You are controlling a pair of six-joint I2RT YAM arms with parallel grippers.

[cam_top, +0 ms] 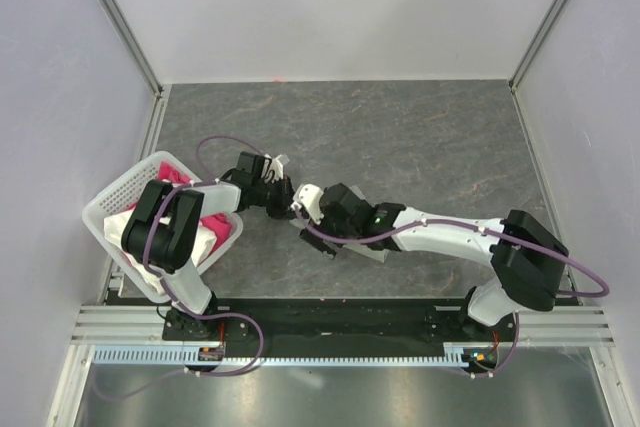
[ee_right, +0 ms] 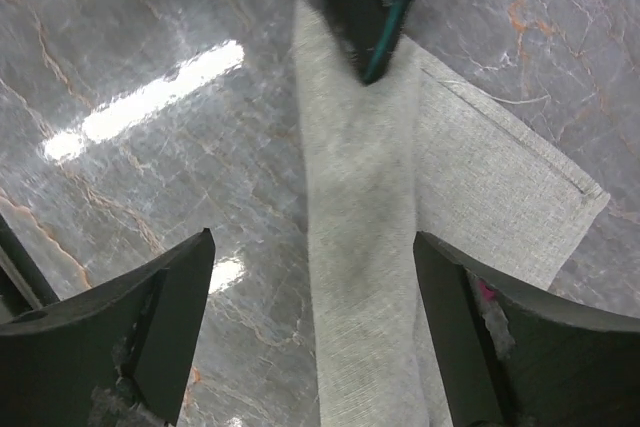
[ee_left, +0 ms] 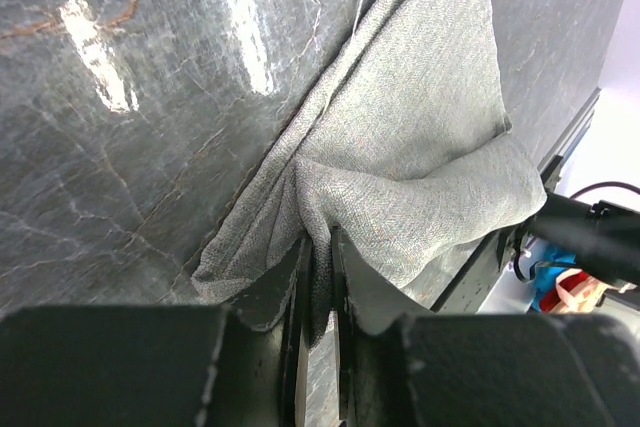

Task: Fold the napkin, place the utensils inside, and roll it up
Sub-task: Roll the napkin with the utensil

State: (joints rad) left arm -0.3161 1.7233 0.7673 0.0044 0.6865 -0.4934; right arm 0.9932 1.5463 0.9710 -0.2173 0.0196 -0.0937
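The grey-green napkin [ee_left: 420, 117] lies partly on the dark marble table, with one part lifted into a peak. My left gripper [ee_left: 318, 237] is shut on that bunched fold. In the top view the left gripper [cam_top: 283, 190] meets the right gripper [cam_top: 305, 203] near the table's middle left, and the arms hide most of the napkin. My right gripper [ee_right: 312, 237] is open wide, its jaws either side of a raised strip of the napkin [ee_right: 365, 267], not touching it. The left gripper's tip [ee_right: 365, 7] shows at the top of the right wrist view. No utensils are in view.
A white basket [cam_top: 100, 209] sits tilted at the table's left edge by the left arm and holds a pink cloth [cam_top: 165, 169] and a white cloth [cam_top: 205, 239]. White walls enclose the table on three sides.
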